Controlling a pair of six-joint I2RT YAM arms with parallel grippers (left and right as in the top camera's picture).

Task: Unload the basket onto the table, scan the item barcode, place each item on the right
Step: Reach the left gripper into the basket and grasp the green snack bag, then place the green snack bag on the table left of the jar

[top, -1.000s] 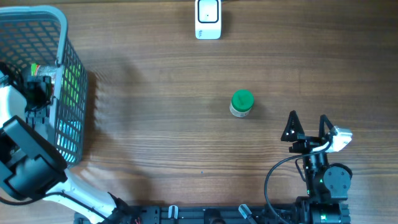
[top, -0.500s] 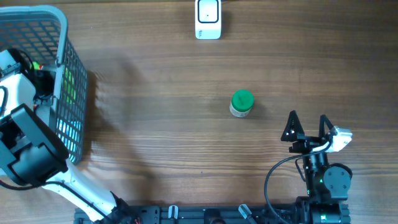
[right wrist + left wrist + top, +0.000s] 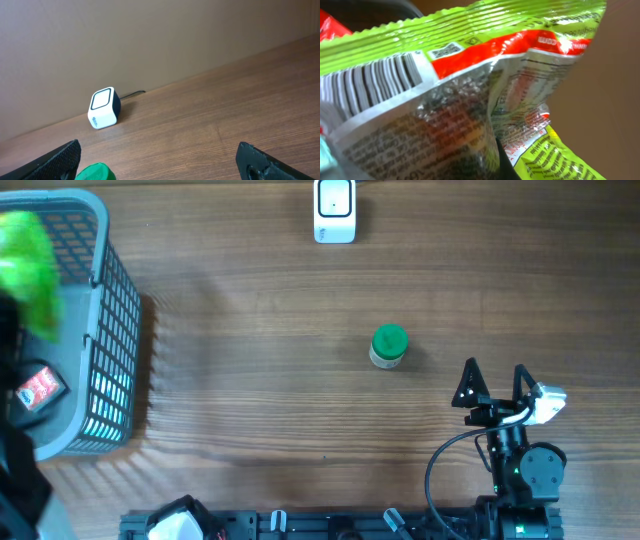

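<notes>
Left tool (image 3: 500, 162) first: its jaws are together, clamped on the snack packet (image 3: 470, 85), and in the left wrist view the crumpled foil fills almost the whole frame, so only a dark sliver of the tool shows at the bottom edge. The packet is lime green with a red band and silver panels of small print. Its barcode (image 3: 370, 80) sits on the upper left part of the wrapper, bars running at a slant and facing the wrist camera.

From overhead the packet is just a bright green blur at the top left corner, over the grey mesh basket (image 3: 115, 330), which stands at the left edge of the worktop (image 3: 260, 400). Inside the basket lies a small red packet (image 3: 38, 388). The left arm itself is only a dark smear along the frame edge there.

Out to the middle of the wood: a little jar (image 3: 389, 346) with a green lid stands upright on its own. At the far edge, well apart from the basket, the white scanner (image 3: 334, 210) sits with its window up.

Right tool (image 3: 495, 368) is parked near the front right, jaws wide apart and holding nothing, just beside the jar's near right. Its wrist camera looks across the boards at the scanner, with the green lid peeking in at the bottom.
</notes>
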